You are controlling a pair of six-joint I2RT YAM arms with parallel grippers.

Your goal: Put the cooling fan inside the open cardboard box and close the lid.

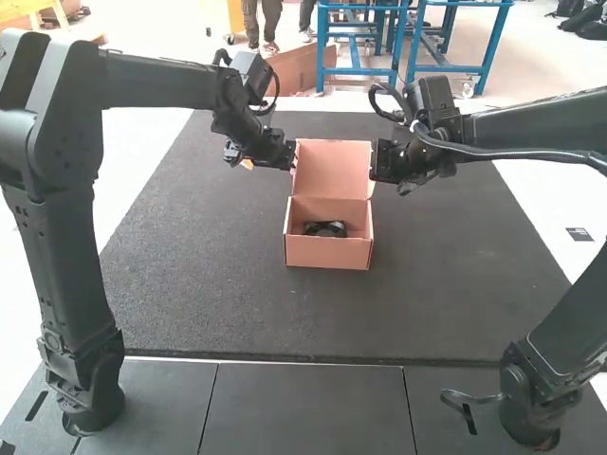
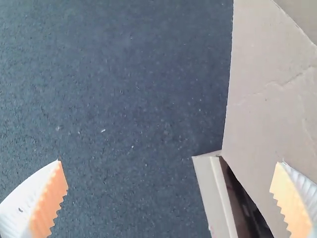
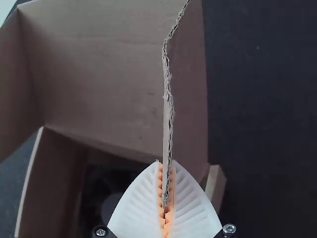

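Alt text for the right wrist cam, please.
The right pincer is shut on the edge of the lid's side flap, seen end-on. Beyond it the cardboard box stands open, the dark cooling fan inside, on a black mat.

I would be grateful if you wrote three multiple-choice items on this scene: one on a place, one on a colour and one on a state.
1. Where is the fan?
A) inside the box
B) beside it
C) behind it

2. What colour is the box?
A) white
B) light brown
C) blue

3. What state is the right gripper in?
A) wide open
B) shut on the lid flap
C) shut on the fan

Answers:
1 A, the dark fan lies on the box floor.
2 B, its walls are plain brown cardboard.
3 B, the orange pads pinch the flap's edge.
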